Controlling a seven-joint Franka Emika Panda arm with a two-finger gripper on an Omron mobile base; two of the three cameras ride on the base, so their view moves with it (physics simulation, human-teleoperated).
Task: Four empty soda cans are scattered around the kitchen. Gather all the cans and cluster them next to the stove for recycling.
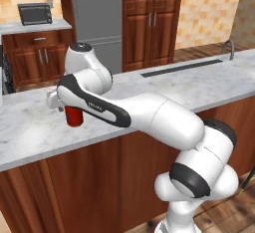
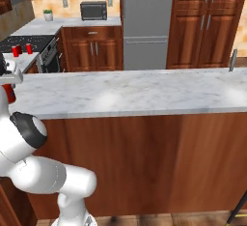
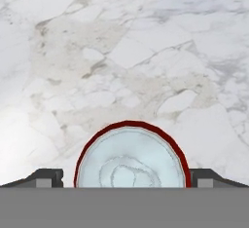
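Observation:
A red soda can (image 1: 74,117) with a silver top stands upright at the left end of the marble island counter (image 1: 164,85), under my hand. My gripper (image 1: 73,108) reaches down over it. In the hand view the can's top (image 3: 131,159) sits between the two fingertips (image 3: 47,178). The same can (image 2: 8,93) shows at the left edge of the right base view. Two more red cans (image 2: 16,51) (image 2: 29,49) stand beside the black stove (image 2: 29,40) on the far counter.
A steel toaster oven (image 2: 93,10) and a small potted plant (image 2: 48,14) sit on the back counter. The grey fridge (image 2: 147,22) stands between wooden cabinets. A faucet (image 1: 229,48) and a sink slot (image 1: 182,67) lie at the island's right end.

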